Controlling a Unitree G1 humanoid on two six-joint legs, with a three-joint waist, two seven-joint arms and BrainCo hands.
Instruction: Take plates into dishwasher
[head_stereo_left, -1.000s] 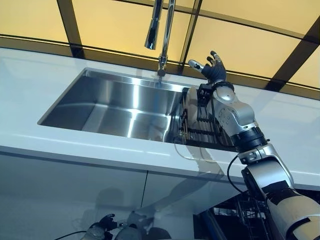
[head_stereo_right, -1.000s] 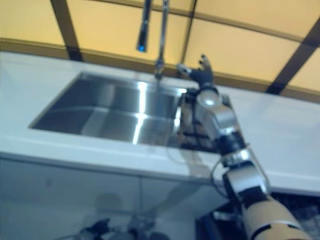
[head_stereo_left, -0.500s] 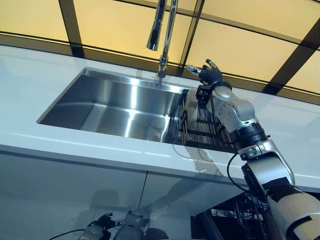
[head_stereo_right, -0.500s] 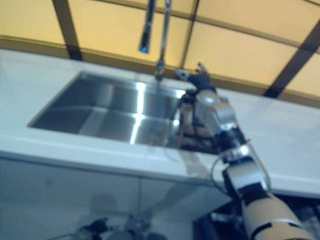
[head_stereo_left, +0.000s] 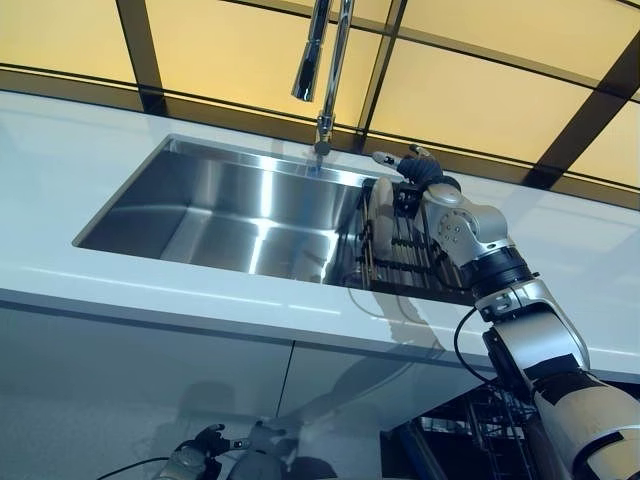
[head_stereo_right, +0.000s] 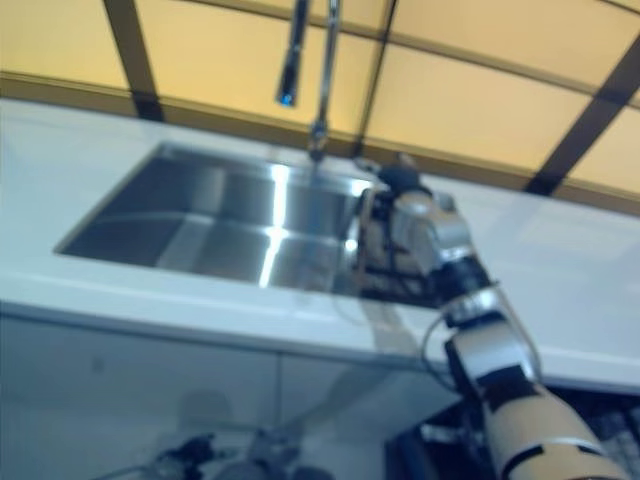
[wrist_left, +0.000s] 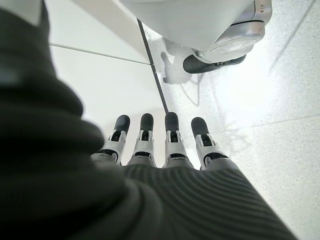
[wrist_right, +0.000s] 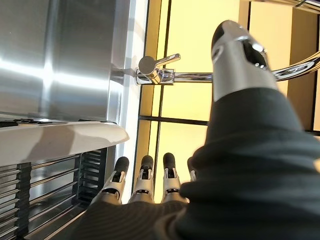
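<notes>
One stainless-steel sink (head_stereo_left: 230, 215) is set into a white countertop (head_stereo_left: 60, 170), with one chrome faucet (head_stereo_left: 325, 60) rising behind it before yellow window panes with dark frames. One dark wire dish rack (head_stereo_left: 405, 255) sits in the right end of the sink. One white plate (head_stereo_left: 381, 228) stands upright on edge at the rack's left side; the right wrist view shows its pale rim (wrist_right: 65, 137) just beside the rack's bars (wrist_right: 30, 180). I can count no more than this one plate.

The right hand (head_stereo_left: 418, 170) reaches over the far end of the rack, near the base of the faucet and just right of the plate's top edge. Its fingers (wrist_right: 142, 175) lie straight in a row, slightly apart, with the thumb (wrist_right: 237, 55) extended away from them; nothing is pinched or gripped. Whether a fingertip touches the plate cannot be told.

The left hand (wrist_left: 160, 145) hangs low beside the white cabinet front (wrist_left: 100, 75), over a speckled floor (wrist_left: 270, 115). Its fingers are straight, side by side and holding nothing.

No writing or label can be read anywhere.
</notes>
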